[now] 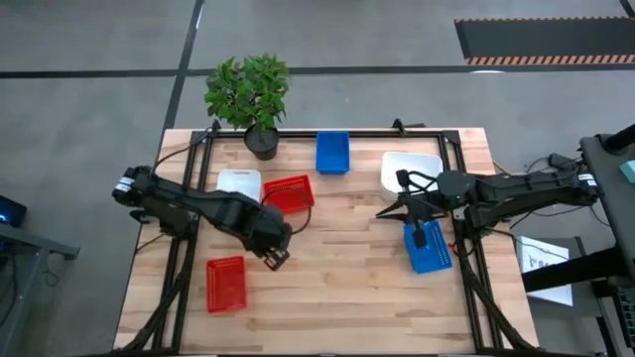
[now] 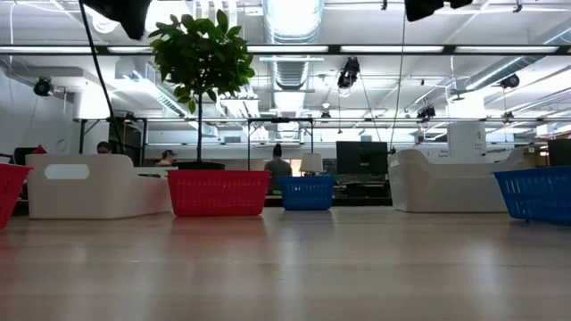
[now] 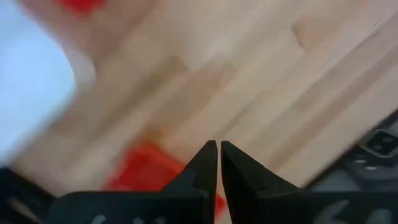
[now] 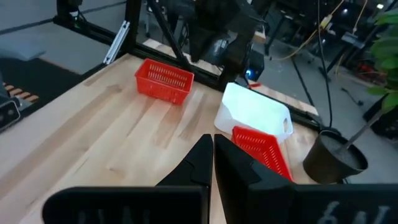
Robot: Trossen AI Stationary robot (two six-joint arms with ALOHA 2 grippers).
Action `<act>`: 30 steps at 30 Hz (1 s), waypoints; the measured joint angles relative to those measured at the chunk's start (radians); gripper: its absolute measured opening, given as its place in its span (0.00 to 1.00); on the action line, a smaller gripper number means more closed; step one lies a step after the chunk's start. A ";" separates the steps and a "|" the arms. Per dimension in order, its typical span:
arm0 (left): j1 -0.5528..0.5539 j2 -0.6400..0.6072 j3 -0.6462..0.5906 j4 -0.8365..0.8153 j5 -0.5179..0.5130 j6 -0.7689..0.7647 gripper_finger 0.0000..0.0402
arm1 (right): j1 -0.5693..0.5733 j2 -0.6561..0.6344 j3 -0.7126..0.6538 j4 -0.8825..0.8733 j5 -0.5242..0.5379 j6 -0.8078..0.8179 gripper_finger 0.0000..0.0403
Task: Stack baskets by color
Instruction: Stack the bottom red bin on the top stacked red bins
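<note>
1. Six baskets lie on the counter [image 1: 337,278]: a red basket [image 1: 226,284] near the left front corner, a white basket [image 1: 239,183] touching a tilted red basket [image 1: 290,193] left of centre, a blue basket [image 1: 332,153] at the far edge, a large white basket [image 1: 409,171] toward the far right corner, and another blue basket [image 1: 429,248] near the right edge.
2. Left hand [image 1: 275,258] is clenched, holding nothing, above bare wood in front of the tilted red basket.
3. Right hand [image 1: 420,236] is clenched high above bare wood, left of the right blue basket.
</note>
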 joint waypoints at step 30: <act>-0.347 0.143 -0.255 0.135 0.108 -0.990 0.47 | 0.000 -0.081 -0.060 -0.105 0.000 -0.118 0.02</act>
